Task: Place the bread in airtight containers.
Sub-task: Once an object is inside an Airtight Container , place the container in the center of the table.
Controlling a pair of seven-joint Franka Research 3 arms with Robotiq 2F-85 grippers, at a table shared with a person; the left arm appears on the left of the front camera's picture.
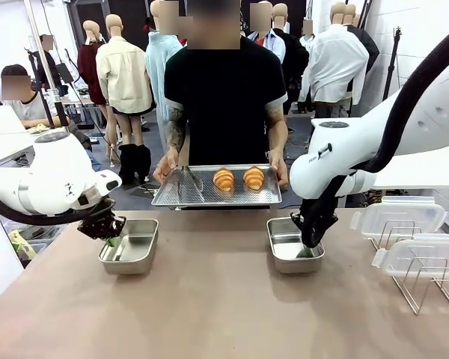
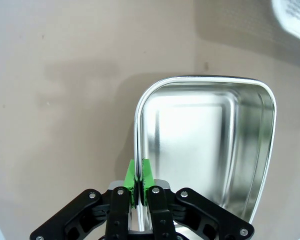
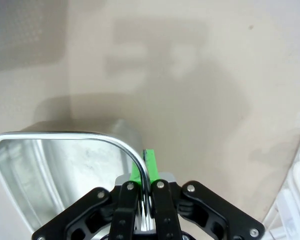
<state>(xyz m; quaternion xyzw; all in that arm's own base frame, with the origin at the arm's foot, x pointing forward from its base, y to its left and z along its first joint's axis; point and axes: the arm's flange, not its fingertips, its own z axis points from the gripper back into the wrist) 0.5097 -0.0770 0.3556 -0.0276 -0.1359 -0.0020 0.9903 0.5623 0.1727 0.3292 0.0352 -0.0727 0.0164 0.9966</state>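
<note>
The left gripper (image 2: 139, 172) is clamped on the thin rolled rim of the left tub (image 1: 138, 243), a rounded steel box in front of the tray (image 1: 191, 196). The right gripper (image 3: 146, 165) likewise pinches the right tub (image 1: 288, 250). Two glossy, ridged croissants (image 1: 224, 179) (image 1: 254, 177) lie on this perforated tray.

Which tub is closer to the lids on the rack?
The right tub, its rim pinched by the right claw, beside the lids; the left tub, in the left claw, stands far across the table.

Two croissants (image 1: 224, 179) lie on the tray (image 1: 172, 193) — steel tubs (image 1: 138, 253) open, empty.
</note>
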